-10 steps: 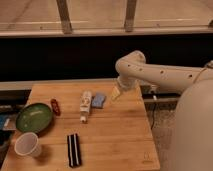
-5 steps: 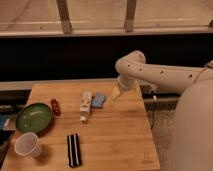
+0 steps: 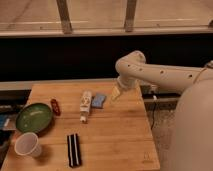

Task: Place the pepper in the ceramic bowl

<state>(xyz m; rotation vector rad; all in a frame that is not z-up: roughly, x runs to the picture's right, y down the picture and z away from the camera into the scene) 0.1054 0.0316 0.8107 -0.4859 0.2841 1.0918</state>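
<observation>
Wooden bench set against a dark wall below the windows, and over its right rear part hangs the gripper, fingers spread wide and holding nothing. Nearest to it lie a blue sponge and a white-and-tan bottle. The pepper sits well apart to the left, just beside the rim of the ceramic bowl. I'd judge the pepper light, glossy and apt to slip or roll, so pinch it across its middle. Room is snug there, with the bowl on one side and the bottle on the other. A paper cup and a black strip lie nearer the front.
</observation>
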